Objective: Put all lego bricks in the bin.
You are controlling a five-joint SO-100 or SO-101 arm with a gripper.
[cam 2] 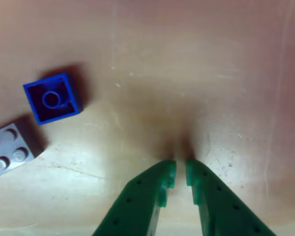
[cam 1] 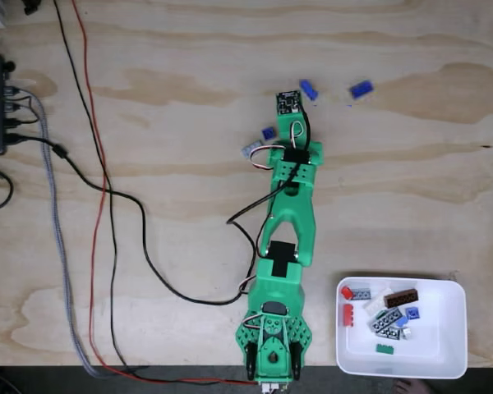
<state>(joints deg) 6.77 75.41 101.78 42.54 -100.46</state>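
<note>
Pincer point(cam 2: 181, 172) nearly closed, narrow gap, holding nothing, tips just above bare plywood surface point(cam 1: 189, 82). In the other view, upside-down blue brick point(cam 2: 52, 98) at 10 o'clock, grey brick point(cam 2: 7, 150) at 9. Fixed view: two more blue bricks point(cam 1: 309, 89) point(cam 1: 361, 89) beyond the arm; bin point(cam 1: 444, 345) at 5 o'clock with several bricks inside.

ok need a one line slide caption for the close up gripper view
Green gripper, nearly closed and empty, above bare wood beside an upturned blue brick and a grey brick.
</note>
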